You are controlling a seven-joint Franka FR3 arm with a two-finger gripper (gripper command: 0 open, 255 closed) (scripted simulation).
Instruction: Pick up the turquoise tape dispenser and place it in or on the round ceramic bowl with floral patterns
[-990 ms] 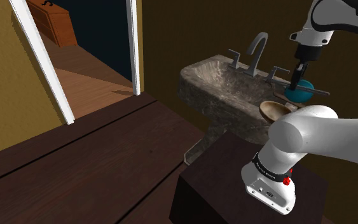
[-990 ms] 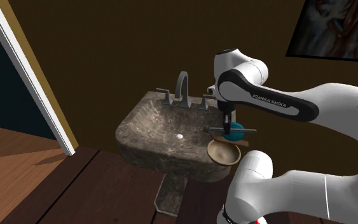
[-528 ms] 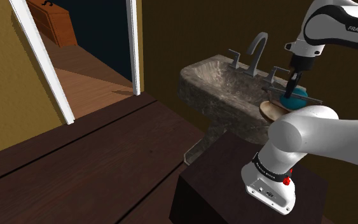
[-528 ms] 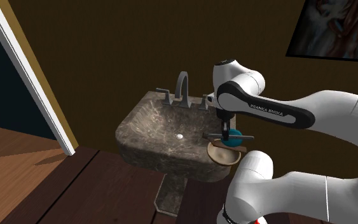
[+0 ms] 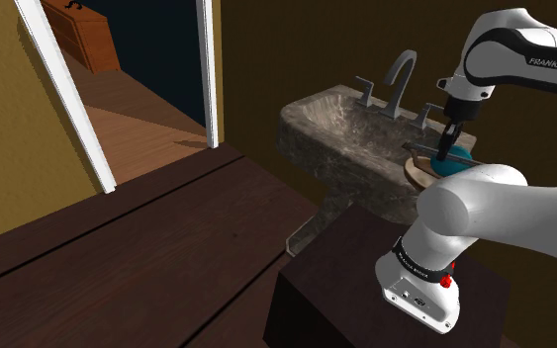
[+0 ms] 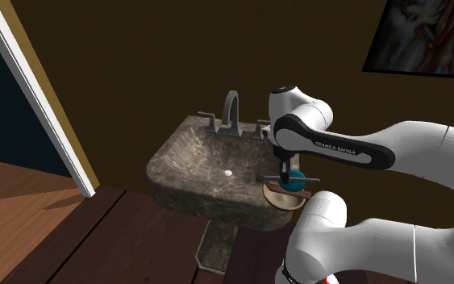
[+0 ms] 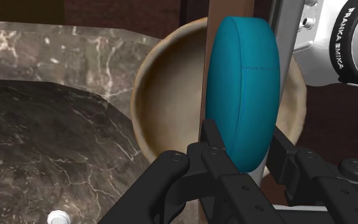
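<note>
My hand (image 7: 244, 156) clasps the turquoise tape dispenser (image 7: 244, 83) directly above the tan bowl (image 7: 165, 102); in the second exterior view, the sink (image 6: 185, 165) lies at the bowl's ten o'clock.

The tape dispenser (image 7: 244, 95), clasped in the hand (image 7: 244, 151), hangs over the bowl (image 7: 165, 95) at the sink's (image 7: 44, 127) edge.

Bowl (image 7: 161, 95) partly behind tape dispenser (image 7: 244, 83)
</note>
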